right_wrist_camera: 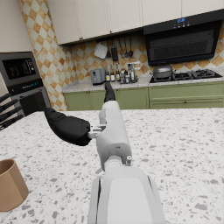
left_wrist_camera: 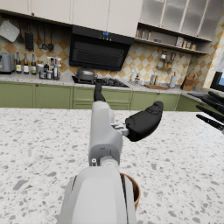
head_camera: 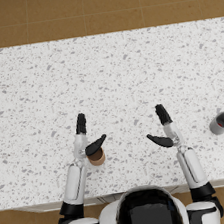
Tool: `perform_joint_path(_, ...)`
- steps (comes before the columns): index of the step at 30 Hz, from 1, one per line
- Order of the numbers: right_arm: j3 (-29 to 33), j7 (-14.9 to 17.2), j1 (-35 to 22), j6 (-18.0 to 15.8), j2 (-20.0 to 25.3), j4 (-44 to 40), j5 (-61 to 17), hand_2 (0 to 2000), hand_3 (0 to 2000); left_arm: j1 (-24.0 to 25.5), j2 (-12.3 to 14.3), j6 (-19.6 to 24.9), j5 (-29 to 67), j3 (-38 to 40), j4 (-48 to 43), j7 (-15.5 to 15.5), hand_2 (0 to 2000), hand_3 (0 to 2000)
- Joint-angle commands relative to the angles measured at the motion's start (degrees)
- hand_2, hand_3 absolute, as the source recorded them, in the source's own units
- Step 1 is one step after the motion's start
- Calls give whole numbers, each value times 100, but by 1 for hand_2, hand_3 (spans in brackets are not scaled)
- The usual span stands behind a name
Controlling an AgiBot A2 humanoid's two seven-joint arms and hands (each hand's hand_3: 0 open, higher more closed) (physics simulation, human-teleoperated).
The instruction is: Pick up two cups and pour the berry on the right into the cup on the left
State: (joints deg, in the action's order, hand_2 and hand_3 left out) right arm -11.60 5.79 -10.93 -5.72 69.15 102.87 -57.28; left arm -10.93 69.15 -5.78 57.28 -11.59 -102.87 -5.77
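The brown cup (head_camera: 96,157) stood upright on the worktop (head_camera: 41,93) beside the left hand (head_camera: 86,140), whose spread fingers held nothing. It looked light and rigid (best gripped round its wall), like the grey berry cup (head_camera: 220,122) standing well right of the equally empty right hand (head_camera: 164,129).

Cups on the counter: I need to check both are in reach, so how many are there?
2. A brown cup stands beside the left hand; a grey cup stands well off to the right of the right hand, near the counter's right end.
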Motion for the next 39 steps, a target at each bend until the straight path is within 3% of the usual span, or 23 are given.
perform_joint_path(1,0,0,0,0,0,0,0,0,0,0,0,0,0,0,0,0,0,0)
perform_joint_path(16,-171,0,-10,0,6,-93,0,0,0,-10,6,0,0,-171,93,0,0,0)
perform_joint_path(18,-89,-281,-110,278,97,-146,0,0,0,58,6,281,0,85,-9,280,0,0)
perform_joint_path(21,121,-469,35,463,79,-55,0,0,0,202,0,468,0,384,-110,467,0,0)
perform_joint_path(23,530,-522,289,516,20,133,0,0,0,420,-44,522,0,575,-184,520,0,0)
perform_joint_path(28,1437,-568,500,561,80,173,-894,0,0,765,-84,567,893,680,-281,566,0,0)
perform_joint_path(33,2323,-576,704,570,219,275,-1794,0,0,1428,-191,576,1657,965,-679,574,0,0)
perform_joint_path(39,2943,-578,907,571,329,229,-2879,0,0,2160,-293,578,1860,1018,-653,576,0,0)
